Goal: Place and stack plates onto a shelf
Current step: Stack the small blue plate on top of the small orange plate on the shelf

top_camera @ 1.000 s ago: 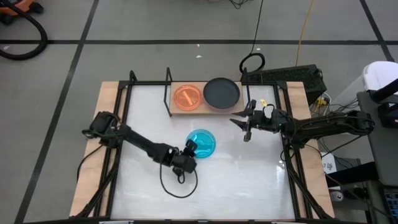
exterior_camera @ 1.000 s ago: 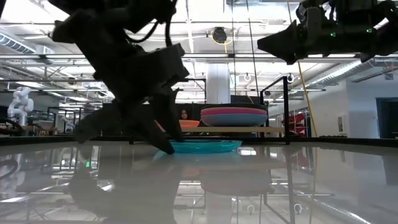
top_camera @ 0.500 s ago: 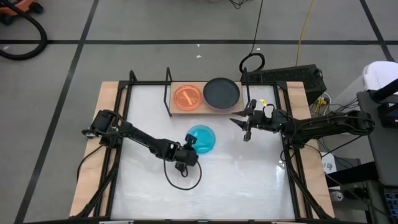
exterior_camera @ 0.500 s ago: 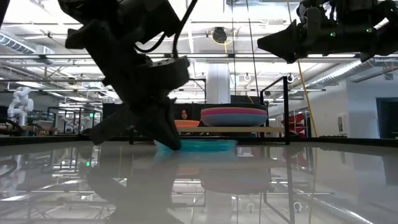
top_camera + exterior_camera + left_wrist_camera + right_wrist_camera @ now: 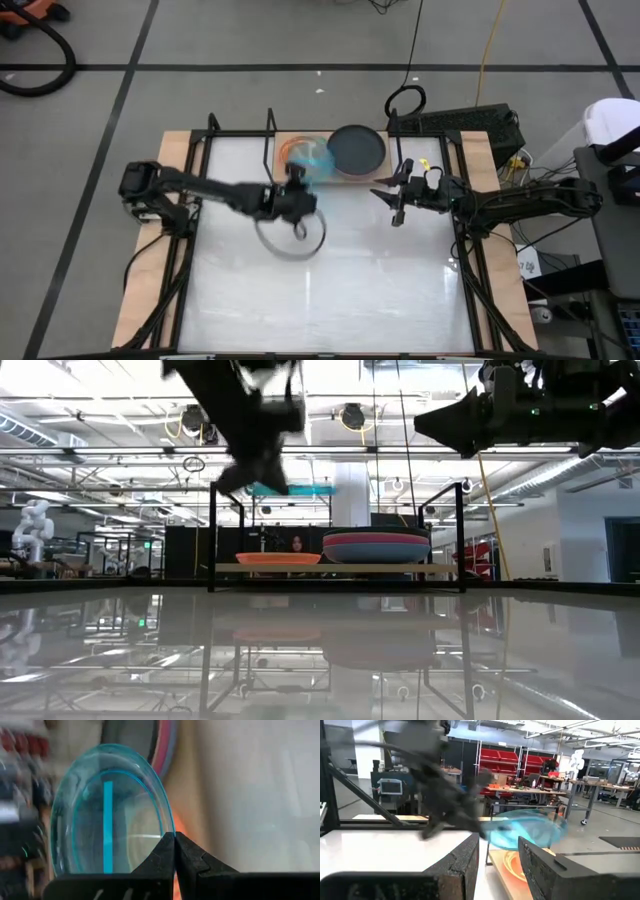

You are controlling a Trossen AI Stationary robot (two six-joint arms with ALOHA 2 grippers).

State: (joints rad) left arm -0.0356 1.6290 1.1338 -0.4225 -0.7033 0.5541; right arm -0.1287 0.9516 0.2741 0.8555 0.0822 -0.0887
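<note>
**A:** Where's your left pincer (image 5: 300, 188)?

**B:** Up in the air over the left half of the shelf (image 5: 345, 176), clenched on the rim of the cyan plate (image 5: 107, 815). You can see the plate held clear of the worktop (image 5: 330, 280), above the orange plate (image 5: 278, 559) that lies on the shelf board.

**A:** And the stack beside it?

**B:** The black plate (image 5: 356, 147) tops it in your overhead view; from the low view, magenta and blue rims show beneath.

**A:** Your right pincer (image 5: 396, 207)?

**B:** It hangs off the worktop just right of the shelf, fingers spread apart, grasping nothing.
</note>
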